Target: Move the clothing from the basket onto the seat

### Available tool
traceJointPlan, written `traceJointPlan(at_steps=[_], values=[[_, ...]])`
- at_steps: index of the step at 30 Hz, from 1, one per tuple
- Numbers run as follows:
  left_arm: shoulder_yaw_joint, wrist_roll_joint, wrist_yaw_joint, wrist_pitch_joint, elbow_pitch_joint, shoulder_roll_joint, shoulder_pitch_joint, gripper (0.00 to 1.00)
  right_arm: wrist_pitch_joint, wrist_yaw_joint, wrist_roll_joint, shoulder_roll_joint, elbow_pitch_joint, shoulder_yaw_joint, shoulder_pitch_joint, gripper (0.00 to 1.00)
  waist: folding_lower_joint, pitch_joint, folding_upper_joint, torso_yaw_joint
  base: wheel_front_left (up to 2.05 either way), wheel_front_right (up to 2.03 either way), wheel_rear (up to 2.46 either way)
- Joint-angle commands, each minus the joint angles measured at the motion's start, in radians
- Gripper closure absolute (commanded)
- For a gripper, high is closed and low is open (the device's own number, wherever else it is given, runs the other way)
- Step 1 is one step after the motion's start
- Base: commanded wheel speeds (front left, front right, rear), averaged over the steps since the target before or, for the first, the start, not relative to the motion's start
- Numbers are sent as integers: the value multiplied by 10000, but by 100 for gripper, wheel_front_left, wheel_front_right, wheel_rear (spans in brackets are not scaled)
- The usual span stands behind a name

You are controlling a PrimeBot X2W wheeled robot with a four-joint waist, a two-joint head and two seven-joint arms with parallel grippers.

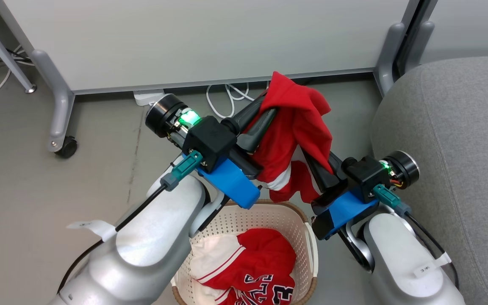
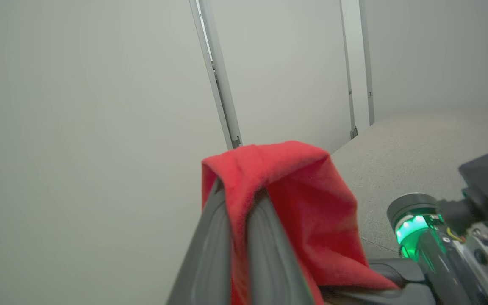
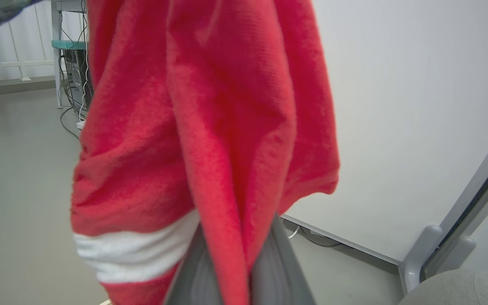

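The basket (image 1: pixel 248 222) stands on the floor (image 1: pixel 100 169) close before the robot, between its two forearms, and a second jersey (image 1: pixel 265 262) lies inside it. Above the basket's far rim hangs the lifted jersey (image 1: pixel 295 127), clear of the basket. The left claw (image 1: pixel 270 106) pinches it on its left and the right claw (image 1: pixel 316 159) on its right. The seat (image 1: pixel 451 127) lies to the basket's right, apart from it. A partition panel (image 1: pixel 206 38) stands behind, with cables (image 1: pixel 227 95) on the floor at its foot.

Left hand (image 1: pixel 265 111), right hand (image 1: pixel 311 163): raised, clamped.
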Motion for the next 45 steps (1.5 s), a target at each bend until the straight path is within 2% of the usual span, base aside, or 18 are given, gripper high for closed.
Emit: traceJointPlan(at_steps=[1, 4, 5, 6, 19, 25, 36, 45], values=[[-6, -33, -10, -48, 32, 39, 75, 100, -7, 5, 34, 22, -70, 4, 29, 100, -1, -6, -1, 0, 0, 0, 0], [41, -38, -11, -48, 88, 30, 115, 100, -7, 5, 102, 23, -106, 7, 54, 100, -1, -16, -1, 2, 0, 0, 0], [64, -44, -11, -48, 97, 9, 131, 65, -7, 5, 150, 23, -120, -2, 63, 100, -1, -18, -1, 1, 0, 0, 0], [70, -38, -11, -48, 105, -7, 145, 0, -7, 5, 196, 22, -124, -21, 69, 100, -1, -17, -1, -1, 0, 0, 0], [-314, -114, -11, -47, 16, 114, 371, 0, -7, 5, 441, 16, -308, -835, -4, 100, -1, 357, -1, -2, 0, 0, 0], [-66, 38, -2, -41, -176, 223, 466, 0, -7, 5, 329, 16, -524, -1366, 96, 100, -1, 571, -1, -170, 0, 0, 0], [415, 382, 25, -39, -510, 276, 963, 0, -7, 5, 439, 12, -1032, -2106, 409, 100, -1, 993, -1, -1259, 0, 0, 0], [410, 656, 5, -41, -575, 305, 1120, 0, -7, 5, 548, 12, -1616, -2768, 892, 100, -1, 1212, -1, -2175, 0, 0, 0]])
